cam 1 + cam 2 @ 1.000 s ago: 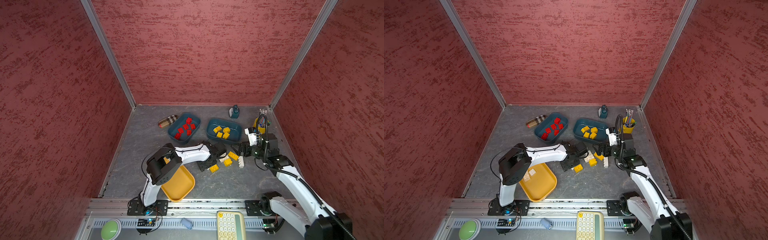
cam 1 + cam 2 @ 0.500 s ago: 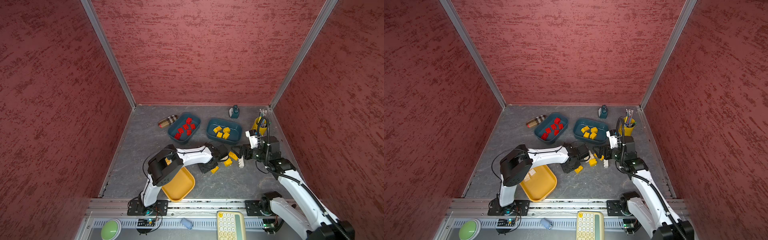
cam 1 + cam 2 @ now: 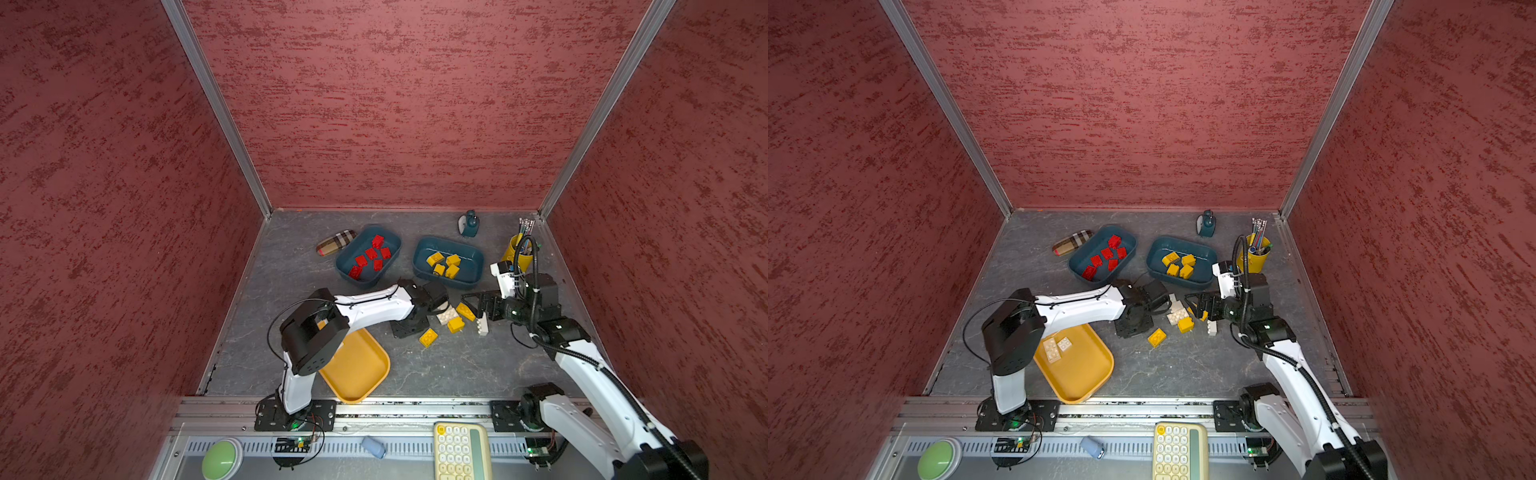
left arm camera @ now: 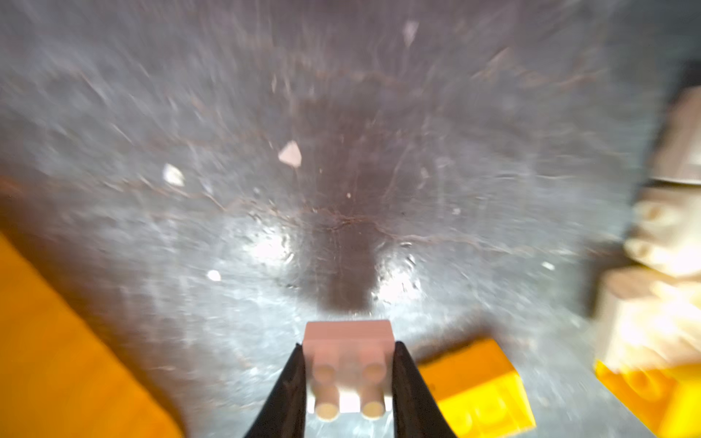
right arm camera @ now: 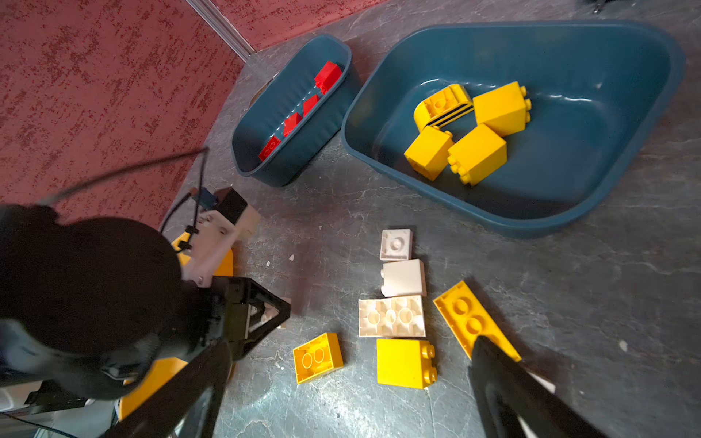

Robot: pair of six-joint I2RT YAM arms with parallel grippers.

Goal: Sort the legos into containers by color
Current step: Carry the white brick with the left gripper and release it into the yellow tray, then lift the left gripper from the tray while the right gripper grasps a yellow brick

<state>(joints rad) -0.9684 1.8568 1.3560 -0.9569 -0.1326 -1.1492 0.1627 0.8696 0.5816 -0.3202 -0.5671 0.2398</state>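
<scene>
Two white legos (image 3: pixel 1052 350) — in mustard tray (image 3: pixel 1080 376)

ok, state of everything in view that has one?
left end effector, shut on a white brick
right end effector, open by loose bricks
one teal tray, red bricks only
other teal tray, yellow bricks only
mustard tray, two white bricks
loose bricks, yellow and white, unsorted

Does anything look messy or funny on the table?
A little. On the grey table, a white oblong brick and a yellow brick lie upside down, hollow sides up. In the teal tray, one curved yellow piece has black stripes, unlike the plain blocks beside it.
</scene>
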